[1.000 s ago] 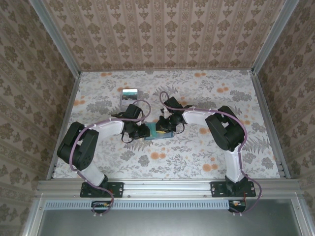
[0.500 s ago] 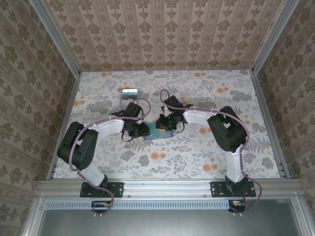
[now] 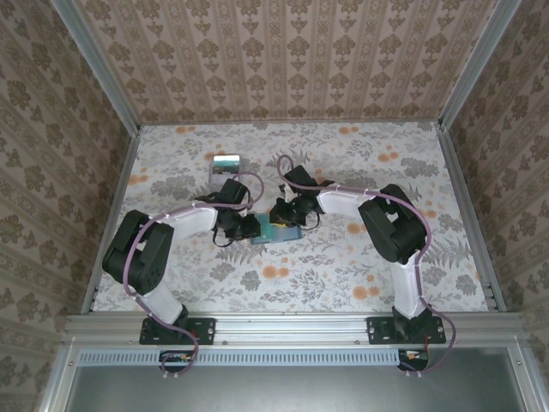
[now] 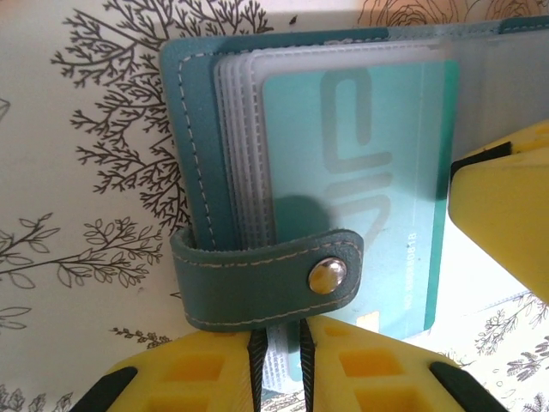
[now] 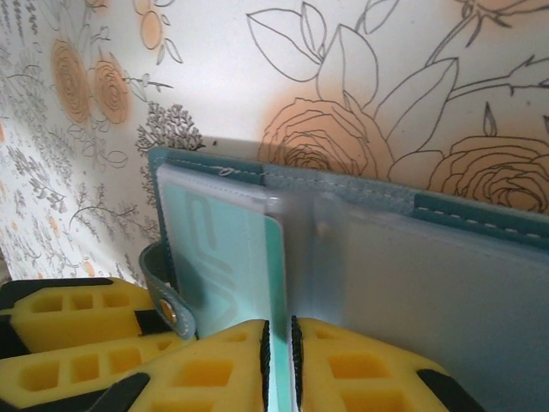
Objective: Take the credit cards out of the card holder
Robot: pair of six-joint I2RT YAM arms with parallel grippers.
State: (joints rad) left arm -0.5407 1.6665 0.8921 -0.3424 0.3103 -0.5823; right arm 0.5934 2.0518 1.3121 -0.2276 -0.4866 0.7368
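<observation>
Presently listed: small flat teal-blue stitched bifold card holder [image 3: 280, 231], laid open near the centre of the floral-printed table [image 3: 343, 283]. A pale teal plastic credit card [image 4: 360, 172] is housed inside clear plastic sleeves [image 4: 244, 129]. The left gripper [image 4: 279, 365], at the holder's 9 o'clock, is closed thinly on the sleeves' edge, judged to anchor it. The right gripper [image 5: 279, 365], at 1 o'clock, is nipped on the card-bearing leaf; whether the card itself is caught cannot be told.

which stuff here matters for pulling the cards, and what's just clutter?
Job:
- card holder, open
- teal credit card in its sleeve
- left gripper and right gripper, both pinching its sleeves

Lying about:
- grey rectangular item, towards the back, left of centre
- floral table cover
</observation>
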